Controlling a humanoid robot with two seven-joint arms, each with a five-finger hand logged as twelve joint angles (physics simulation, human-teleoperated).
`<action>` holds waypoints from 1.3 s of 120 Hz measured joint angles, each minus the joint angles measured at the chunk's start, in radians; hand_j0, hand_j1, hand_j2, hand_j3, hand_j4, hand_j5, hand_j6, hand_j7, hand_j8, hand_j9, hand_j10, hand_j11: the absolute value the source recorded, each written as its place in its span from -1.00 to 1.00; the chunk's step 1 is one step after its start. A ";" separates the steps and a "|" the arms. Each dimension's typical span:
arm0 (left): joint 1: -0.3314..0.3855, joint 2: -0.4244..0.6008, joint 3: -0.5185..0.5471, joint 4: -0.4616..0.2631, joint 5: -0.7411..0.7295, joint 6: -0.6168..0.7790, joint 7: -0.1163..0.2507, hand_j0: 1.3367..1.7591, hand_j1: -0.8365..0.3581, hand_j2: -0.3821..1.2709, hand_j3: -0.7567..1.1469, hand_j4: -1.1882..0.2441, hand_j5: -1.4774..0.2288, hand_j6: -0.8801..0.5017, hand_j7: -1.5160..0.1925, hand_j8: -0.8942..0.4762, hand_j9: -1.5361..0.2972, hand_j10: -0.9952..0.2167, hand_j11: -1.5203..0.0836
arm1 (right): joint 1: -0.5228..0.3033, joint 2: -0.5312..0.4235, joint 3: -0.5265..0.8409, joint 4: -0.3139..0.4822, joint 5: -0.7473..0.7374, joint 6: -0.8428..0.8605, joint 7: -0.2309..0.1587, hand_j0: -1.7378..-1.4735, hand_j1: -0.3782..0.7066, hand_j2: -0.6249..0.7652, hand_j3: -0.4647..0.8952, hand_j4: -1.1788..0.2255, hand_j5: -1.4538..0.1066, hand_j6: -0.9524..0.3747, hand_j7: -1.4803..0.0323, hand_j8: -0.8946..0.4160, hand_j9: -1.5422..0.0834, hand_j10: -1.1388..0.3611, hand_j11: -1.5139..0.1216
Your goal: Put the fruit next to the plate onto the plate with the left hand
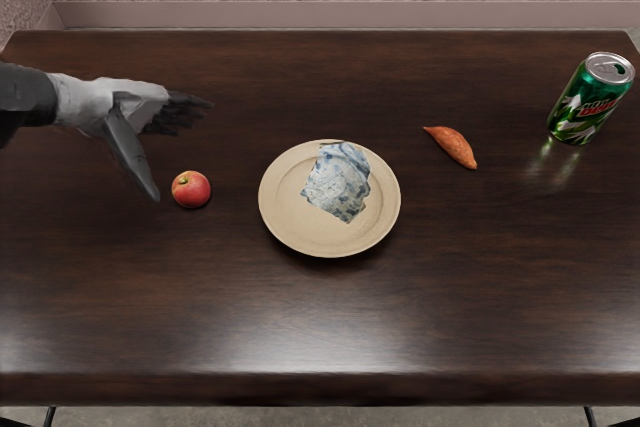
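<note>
Since the apple [191,189] is sitting on the worktop [320,327] beside the plate [290,229], not on it, you've got pretty much the whole job ahead. Your left robot hand [132,113] hovers near it, fingers spread wide, holding nothing. No grasp yet.

Counted on the one surface [320,327]: one apple [191,189], one plate [290,232], one orange root vegetable [451,146] and one green drink can [590,99], four items in all. One left hand [120,107] is recorded above the surface; each kind appears singly.
</note>
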 joint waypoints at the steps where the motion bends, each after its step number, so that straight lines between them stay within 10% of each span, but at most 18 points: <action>1: -0.003 -0.013 0.006 -0.005 0.024 0.016 0.000 0.52 0.94 -0.53 -0.20 0.63 0.70 0.24 0.74 0.27 0.64 0.60 0.86 | 0.000 0.000 0.000 0.000 0.000 0.000 0.000 -0.40 -0.90 -0.11 -0.32 0.65 0.83 0.41 0.93 0.34 0.87 0.49 0.82; 15: -0.131 -0.057 0.121 -0.049 0.217 0.207 0.000 0.52 0.93 -0.53 -0.20 0.62 0.69 0.23 0.73 0.27 0.64 0.60 0.85 | 0.000 0.000 0.000 0.000 0.000 0.000 0.000 -0.40 -0.90 -0.11 -0.32 0.65 0.83 0.41 0.93 0.34 0.87 0.49 0.82; 57: -0.109 -0.171 0.456 -0.066 0.466 0.617 0.000 0.52 0.90 -0.53 -0.20 0.59 0.66 0.20 0.71 0.24 0.61 0.57 0.82 | 0.000 0.000 0.000 0.000 0.000 0.000 0.000 -0.40 -0.90 -0.11 -0.32 0.65 0.83 0.41 0.93 0.34 0.87 0.49 0.82; 156: -0.058 -0.171 0.529 -0.062 0.495 0.681 -0.001 0.50 -0.13 -0.26 -0.21 -0.11 -0.09 -0.46 -0.05 -0.35 -0.13 -0.24 -0.02 | 0.000 0.000 0.000 0.000 0.000 0.000 0.000 -0.40 -0.90 -0.11 -0.32 0.65 0.83 0.41 0.93 0.34 0.87 0.49 0.82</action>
